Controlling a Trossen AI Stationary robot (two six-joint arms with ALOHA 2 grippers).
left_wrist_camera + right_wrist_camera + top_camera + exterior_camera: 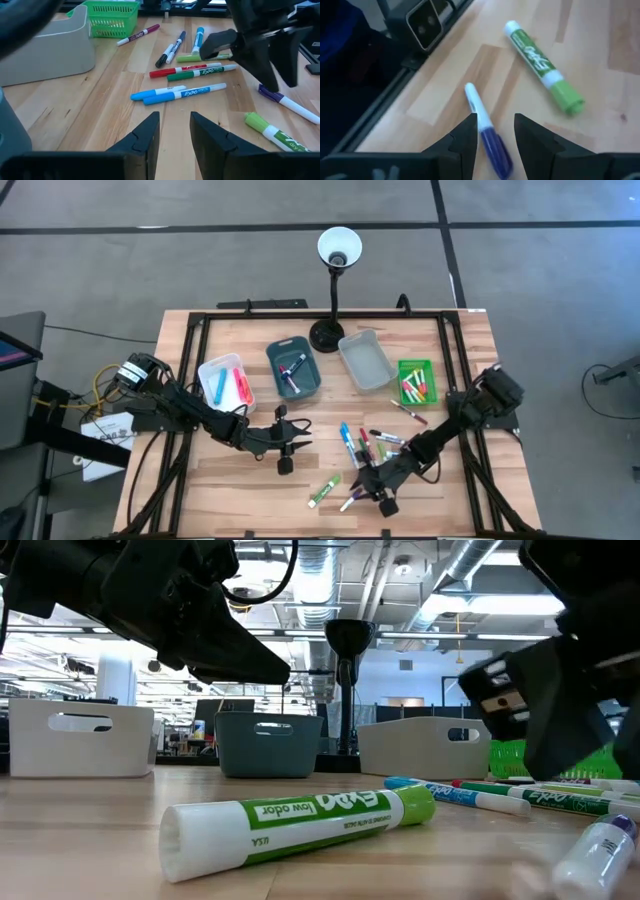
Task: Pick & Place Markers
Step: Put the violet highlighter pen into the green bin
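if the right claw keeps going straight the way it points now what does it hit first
Most likely the purple marker: in the right wrist view it lies between the right claw and the table just ahead, running on past the fingertips. The green marker lies off to one side. How high the claw sits is unclear.

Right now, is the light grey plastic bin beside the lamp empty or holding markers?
Empty: from above, the light grey plastic bin shows only its bare floor, no markers inside.

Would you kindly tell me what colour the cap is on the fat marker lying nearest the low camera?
Light green cap on the white-and-green fat marker, clearest in the low view.
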